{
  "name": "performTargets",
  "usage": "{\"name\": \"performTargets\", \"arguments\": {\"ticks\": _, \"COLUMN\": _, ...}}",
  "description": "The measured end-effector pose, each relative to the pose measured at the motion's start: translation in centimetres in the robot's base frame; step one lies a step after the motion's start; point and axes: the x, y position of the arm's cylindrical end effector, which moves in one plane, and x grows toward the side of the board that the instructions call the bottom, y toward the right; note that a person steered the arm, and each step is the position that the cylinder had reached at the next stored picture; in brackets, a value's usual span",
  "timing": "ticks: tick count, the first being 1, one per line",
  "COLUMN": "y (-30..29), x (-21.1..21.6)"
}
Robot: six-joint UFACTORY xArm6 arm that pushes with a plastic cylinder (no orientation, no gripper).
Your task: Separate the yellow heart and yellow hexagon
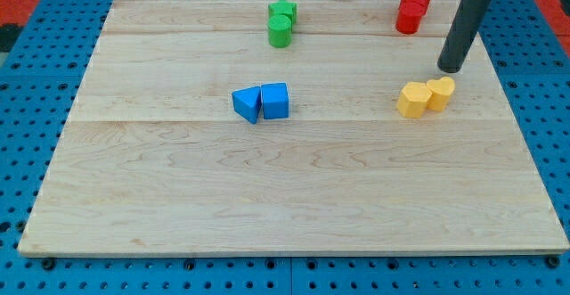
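Note:
The yellow hexagon [412, 100] and the yellow heart [440, 93] sit touching each other at the view's right of the wooden board [285, 197], the heart to the right and slightly higher. My tip [451, 68] rests on the board just above and slightly right of the heart, a small gap away from it. The dark rod rises from there toward the view's top right.
Two red blocks [411, 11] stand together at the view's top right, left of the rod. A green star and a green cylinder [281, 23] sit at top centre. A blue triangle [247, 103] touches a blue cube [275, 101] left of centre.

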Motion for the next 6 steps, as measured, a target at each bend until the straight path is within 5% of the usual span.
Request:
{"name": "performTargets", "arguments": {"ticks": 3, "y": 4.2, "x": -0.6}}
{"name": "performTargets", "arguments": {"ticks": 4, "y": 6.0, "x": 3.5}}
{"name": "performTargets", "arguments": {"ticks": 6, "y": -3.0, "x": 5.2}}
